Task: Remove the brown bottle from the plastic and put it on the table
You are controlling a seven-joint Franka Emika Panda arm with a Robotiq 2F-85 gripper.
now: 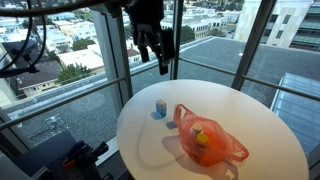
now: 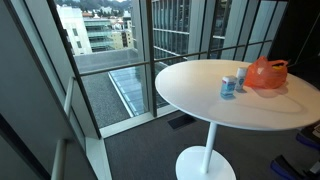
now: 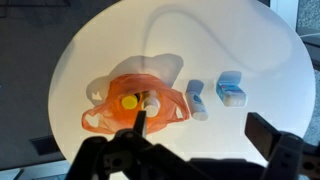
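Observation:
An orange plastic bag (image 1: 212,142) lies on the round white table (image 1: 260,110); it also shows in an exterior view (image 2: 266,73) and in the wrist view (image 3: 110,108). Inside it I see a bottle with a yellow cap (image 3: 129,101) and one with a white cap (image 3: 152,102); a yellow cap shows in an exterior view (image 1: 200,137). The brown body of a bottle is hard to make out through the plastic. My gripper (image 1: 155,48) hangs high above the table's far side, open and empty; its fingers frame the wrist view (image 3: 205,128).
A small blue-and-white bottle (image 3: 196,97) and a blue-and-white box (image 3: 231,90) lie beside the bag; they also show in an exterior view (image 1: 160,108) (image 2: 230,86). Glass walls and a railing surround the table.

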